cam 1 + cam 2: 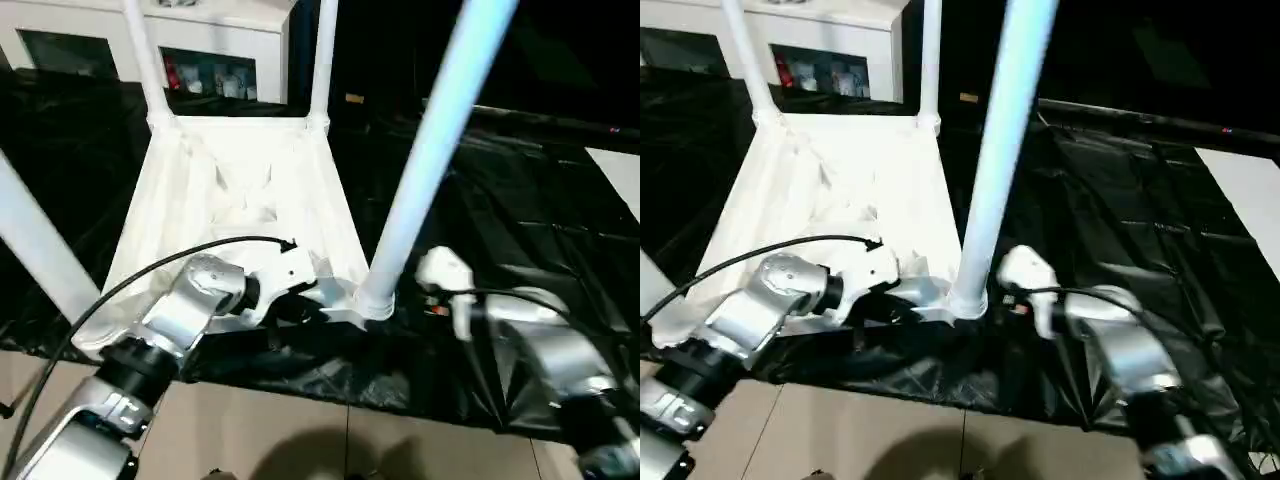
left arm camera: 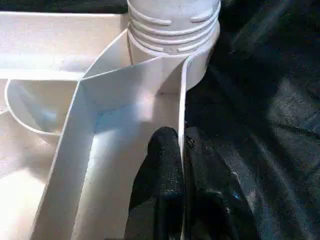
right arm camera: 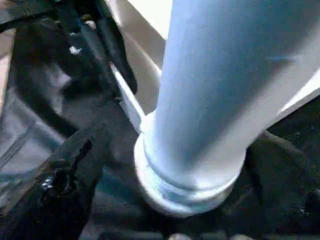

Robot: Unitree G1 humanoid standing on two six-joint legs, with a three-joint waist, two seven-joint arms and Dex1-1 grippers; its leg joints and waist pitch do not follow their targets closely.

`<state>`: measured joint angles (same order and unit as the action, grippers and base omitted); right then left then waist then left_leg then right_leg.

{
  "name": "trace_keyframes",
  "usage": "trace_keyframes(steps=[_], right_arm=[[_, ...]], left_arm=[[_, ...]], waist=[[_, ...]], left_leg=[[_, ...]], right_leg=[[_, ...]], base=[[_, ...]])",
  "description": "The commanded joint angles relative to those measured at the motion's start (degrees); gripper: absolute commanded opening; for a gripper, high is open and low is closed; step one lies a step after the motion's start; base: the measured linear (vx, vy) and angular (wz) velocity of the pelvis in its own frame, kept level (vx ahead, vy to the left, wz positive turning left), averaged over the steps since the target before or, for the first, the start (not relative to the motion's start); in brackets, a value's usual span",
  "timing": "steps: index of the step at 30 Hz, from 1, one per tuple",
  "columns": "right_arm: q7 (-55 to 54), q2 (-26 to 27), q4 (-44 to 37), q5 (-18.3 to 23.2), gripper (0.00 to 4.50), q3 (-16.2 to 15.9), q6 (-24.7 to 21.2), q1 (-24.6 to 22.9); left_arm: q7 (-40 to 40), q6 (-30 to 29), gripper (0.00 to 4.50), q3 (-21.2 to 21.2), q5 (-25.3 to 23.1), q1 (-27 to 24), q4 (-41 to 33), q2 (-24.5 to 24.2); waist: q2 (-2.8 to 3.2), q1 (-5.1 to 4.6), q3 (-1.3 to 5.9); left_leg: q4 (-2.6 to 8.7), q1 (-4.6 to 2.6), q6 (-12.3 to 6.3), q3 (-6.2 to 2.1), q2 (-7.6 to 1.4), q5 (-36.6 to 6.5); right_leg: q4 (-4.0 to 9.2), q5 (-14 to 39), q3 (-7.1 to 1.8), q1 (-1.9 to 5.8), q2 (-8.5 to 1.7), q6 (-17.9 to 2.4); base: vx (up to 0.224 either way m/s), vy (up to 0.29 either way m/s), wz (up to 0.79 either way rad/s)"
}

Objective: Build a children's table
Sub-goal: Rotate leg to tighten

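Fingers first: our left gripper has its two black fingers pinched on the thin white rim wall of the white plastic rectangular tabletop, one finger inside the rim and one outside, just short of the round corner socket. Our right gripper hangs just beside that same corner on the other side, and the right wrist view does not show how its fingers stand; we take them to be wide and holding nothing.

Between the two grippers the near long white cylindrical tube leg rises from that socket, threaded collar seated in the ring, tilting away as it climbs. Beyond our fingers the tabletop lies upside down, ribbed underside up, on crinkled black plastic sheeting that covers a work table. At its far corners two more white tube legs stand in their sockets, and a fourth white tube leg slants up near our left forearm; we cannot see its socket.

We judge all four legs to be in place, so the assembly looks nearly finished. What remains, as we read it, is checking that the near leg is seated fully and then turning the table onto its legs.

Farther off stands a white cabinet with glass doors.
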<state>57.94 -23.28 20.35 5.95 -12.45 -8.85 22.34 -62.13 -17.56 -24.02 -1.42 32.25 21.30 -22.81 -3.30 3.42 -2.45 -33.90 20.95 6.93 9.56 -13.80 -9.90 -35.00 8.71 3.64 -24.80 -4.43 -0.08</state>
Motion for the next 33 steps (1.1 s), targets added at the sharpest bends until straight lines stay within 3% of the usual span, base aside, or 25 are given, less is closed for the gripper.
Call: trace_keyframes(steps=[1,3,7,18,22,23,24,25,27,28,29,30,31,32,33], right_arm=[[-0.7,0.5,1.4,0.1,4.00,0.4,0.7,1.1],[-0.7,0.9,1.7,0.4,3.73,0.7,0.8,1.4],[-0.6,2.2,4.3,0.5,3.30,0.5,1.9,2.4],[-1.6,4.8,10.5,0.0,2.73,0.4,3.5,4.8],[-6.6,7.9,13.3,-0.6,2.72,1.2,4.2,4.7],[-12.8,10.9,14.4,-1.4,2.72,1.8,4.5,3.5],[-14.4,11.7,14.7,-1.6,2.72,2.0,4.6,3.2],[-16.8,13.4,15.2,-1.5,2.72,2.4,4.4,2.8],[-18.9,15.0,15.8,-1.5,2.72,2.7,4.3,2.5],[-25.3,19.1,18.5,-1.7,2.72,3.7,5.0,3.2],[-25.8,19.5,18.8,-1.6,2.72,3.8,5.1,3.3],[-30.9,23.5,22.1,-1.3,2.72,4.8,6.1,5.0],[-33.3,25.4,23.9,-1.6,2.72,4.8,6.8,6.3],[-35.6,27.2,26.2,-2.5,2.72,4.4,8.1,7.9],[-35.2,27.9,26.8,-2.6,2.72,4.1,9.0,8.6]], left_arm=[[1.5,0.0,0.00,0.7,-0.2,0.5,0.9,0.2],[1.5,0.0,0.00,1.0,-0.1,0.3,0.8,0.3],[-0.2,-0.6,0.00,1.6,1.2,-1.2,-0.2,-0.8],[-0.4,-0.6,0.00,2.9,1.4,-1.2,1.1,-1.9],[3.9,-1.6,0.00,4.0,0.7,0.0,3.7,0.0],[8.6,-2.7,0.00,4.7,0.2,1.0,5.6,2.8],[10.0,-2.9,0.00,4.9,-0.1,1.3,6.0,3.6],[11.8,-3.5,0.00,4.9,-0.2,1.8,6.8,5.2],[13.3,-3.8,0.00,4.9,-0.3,2.2,7.5,6.7],[17.3,-4.5,0.00,5.3,-0.3,3.3,9.8,10.6],[17.7,-4.5,0.00,5.2,-0.3,3.4,10.0,10.9],[21.3,-4.0,0.00,4.8,-1.3,4.5,12.7,13.9],[22.6,-3.5,0.00,4.3,-2.0,5.0,14.1,15.0],[23.7,-2.9,0.00,3.9,-2.6,5.5,15.5,16.0],[24.3,-2.4,0.00,3.9,-2.8,5.6,15.9,16.3]], waist=[[0.38,0.15,3.35],[0.53,0.17,3.41],[0.24,0.23,3.46],[0.42,-0.72,3.30],[0.39,-1.26,2.99],[0.06,-1.53,2.94],[0.23,-1.42,2.87],[-0.22,-1.54,2.88],[0.04,-1.62,2.73],[0.44,-2.03,2.48],[0.46,-2.21,2.34],[0.83,-2.39,2.23],[1.50,-3.18,2.22],[2.24,-4.08,1.93],[2.90,-4.14,1.78]], left_leg=[[3.91,-0.29,-0.68,0.70,1.15,-18.7],[3.94,-0.26,-0.83,0.68,1.12,-18.5],[3.94,-0.07,-1.02,0.74,1.09,-17.0],[3.97,-0.06,-0.76,0.68,1.22,-18.5],[3.89,-0.20,-0.40,0.57,1.51,-20.3],[3.88,-0.15,-0.19,0.54,1.48,-20.7],[3.80,-0.29,0.06,0.46,1.61,-20.8],[3.62,-0.64,0.23,0.43,1.72,-21.6],[3.72,-0.65,0.11,0.31,1.82,-22.4],[3.71,-1.29,-0.03,0.18,1.81,-25.1],[3.69,-1.67,-0.13,0.08,1.92,-26.4],[3.67,-2.11,-0.20,-0.12,1.89,-28.1],[3.79,-2.45,-0.51,-0.55,1.62,-30.6],[4.98,-2.53,-0.75,-1.56,0.71,-35.7],[6.25,-2.14,-0.89,-2.04,-0.43,-39.6]], right_leg=[[5.28,24.1,-1.30,3.32,-1.89,-7.5],[5.13,23.2,-1.35,3.35,-1.91,-7.8],[4.73,21.7,-1.45,3.49,-2.03,-8.4],[5.13,24.9,-1.30,3.31,-1.96,-7.7],[5.90,30.7,-0.92,2.98,-1.94,-5.7],[6.15,32.5,-0.80,2.87,-1.96,-4.9],[6.35,33.7,-0.62,2.73,-1.99,-4.3],[6.85,36.2,-0.37,2.45,-1.99,-3.2],[7.16,37.5,-0.14,2.47,-2.00,-2.5],[8.04,39.4,0.62,2.11,-2.02,-1.7],[8.67,40.6,1.23,2.02,-1.90,-1.2],[9.23,41.6,1.88,1.97,-1.87,-0.7],[10.17,41.0,3.33,2.50,-1.95,-0.2],[10.64,37.7,5.68,4.10,-1.52,0.1],[9.00,33.5,5.88,5.27,-1.39,-0.6]], base=[[0.000,0.000,0.00],[0.000,0.000,0.00],[0.000,0.000,0.00],[0.000,0.000,0.00],[0.000,0.000,0.00],[0.000,0.000,0.00],[0.000,0.000,0.00],[0.000,0.000,0.00],[0.000,0.000,0.00],[0.000,0.000,0.00],[0.000,0.000,0.00],[0.000,0.000,0.00],[0.000,0.000,0.00],[-0.030,0.081,-0.12],[-0.082,0.041,-0.12]])
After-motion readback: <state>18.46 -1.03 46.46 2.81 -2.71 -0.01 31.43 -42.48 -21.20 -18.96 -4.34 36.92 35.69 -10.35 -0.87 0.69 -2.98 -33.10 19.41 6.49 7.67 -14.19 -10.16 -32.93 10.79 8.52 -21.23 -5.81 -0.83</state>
